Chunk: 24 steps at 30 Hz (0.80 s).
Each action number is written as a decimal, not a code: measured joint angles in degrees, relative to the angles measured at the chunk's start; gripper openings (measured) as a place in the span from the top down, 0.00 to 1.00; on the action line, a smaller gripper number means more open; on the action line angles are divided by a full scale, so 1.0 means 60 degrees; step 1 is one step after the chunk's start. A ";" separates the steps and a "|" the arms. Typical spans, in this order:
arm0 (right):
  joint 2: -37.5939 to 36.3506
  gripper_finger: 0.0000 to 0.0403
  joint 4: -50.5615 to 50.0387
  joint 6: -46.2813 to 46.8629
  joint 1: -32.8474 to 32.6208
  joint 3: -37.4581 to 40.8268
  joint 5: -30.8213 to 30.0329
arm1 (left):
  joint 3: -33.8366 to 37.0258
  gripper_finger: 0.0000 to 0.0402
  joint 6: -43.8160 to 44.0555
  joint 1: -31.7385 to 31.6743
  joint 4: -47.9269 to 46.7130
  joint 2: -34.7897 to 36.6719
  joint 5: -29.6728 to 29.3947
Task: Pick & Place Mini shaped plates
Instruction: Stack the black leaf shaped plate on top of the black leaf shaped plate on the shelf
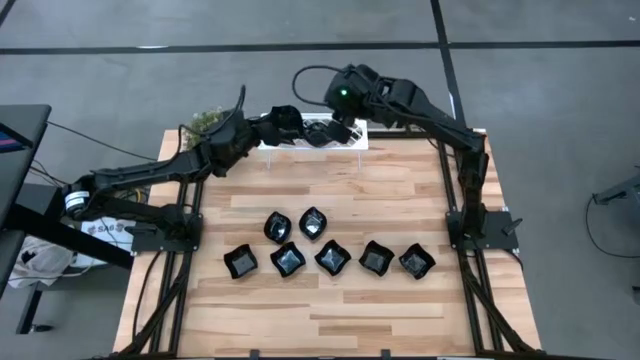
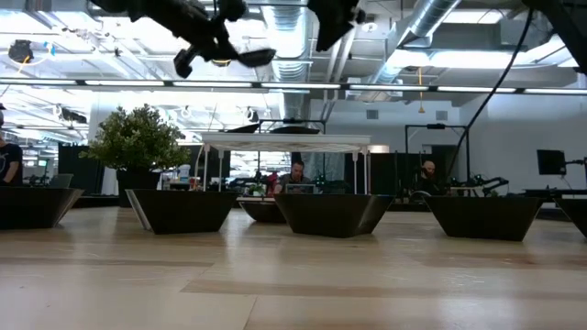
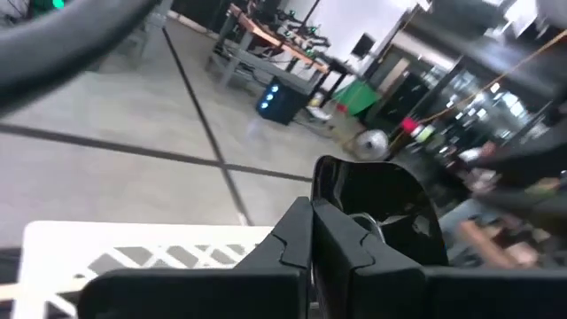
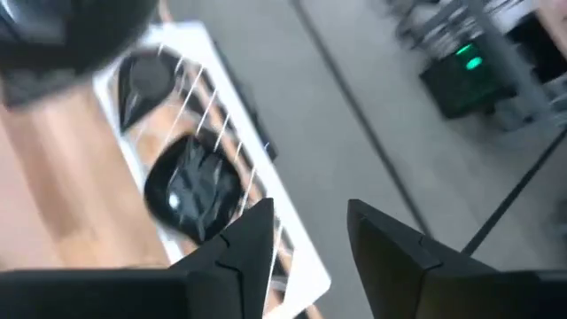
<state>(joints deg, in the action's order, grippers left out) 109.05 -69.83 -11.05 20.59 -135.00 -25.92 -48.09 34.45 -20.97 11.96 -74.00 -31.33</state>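
Several black mini shaped plates (image 1: 332, 257) sit in two rows on the wooden table. A white lattice rack (image 1: 350, 145) stands at the far edge, and two more plates, a teardrop (image 4: 146, 80) and a rounded one (image 4: 195, 186), lie on it. My left gripper (image 1: 272, 122) is shut on another black plate (image 3: 381, 204) above the rack's left part. My right gripper (image 4: 310, 239) hovers open over the rack's right end, with nothing between its fingers. My left gripper pinches the plate's near rim (image 3: 341, 208) between its two fingers. The fingers (image 2: 213, 41) come nearly level from the table's left. The plate (image 2: 252, 57) sticks out beyond them, roughly level and lifted clear above the rack.
A small green potted plant (image 1: 208, 120) stands at the table's far left corner, beside my left arm. Bare wood lies between the rack and the plate rows and along the near edge. People sit at desks in the room beyond the table (image 2: 295, 174).
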 joint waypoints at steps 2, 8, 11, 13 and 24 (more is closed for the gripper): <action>-0.0011 0.66 -0.0148 -0.0003 0.0179 0.0011 0.0475 | -0.0227 0.99 0.0329 0.0159 -0.0003 -0.0009 -0.0187; -0.0036 0.67 -0.0442 -0.0255 0.0716 0.0008 0.2157 | -0.1640 0.99 0.0547 0.0700 -0.0016 -0.1399 -0.1036; -0.0079 0.67 -0.0781 -0.0413 0.1113 0.0016 0.2631 | -0.2499 0.99 0.0411 0.0732 -0.0345 -0.2282 -0.1031; -0.0216 0.66 -0.0825 -0.0450 0.1408 0.0140 0.2996 | -0.2988 0.99 0.0671 0.0717 -0.0649 -0.2679 -0.1045; -0.2728 0.68 0.1684 -0.0967 0.3475 0.3170 0.5781 | -0.3735 0.99 0.2177 0.0432 -0.1505 -0.3777 -0.0717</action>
<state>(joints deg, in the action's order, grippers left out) 92.68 -59.73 -16.85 41.44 -115.98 8.76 -70.50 47.52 -18.38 2.93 -96.66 -35.64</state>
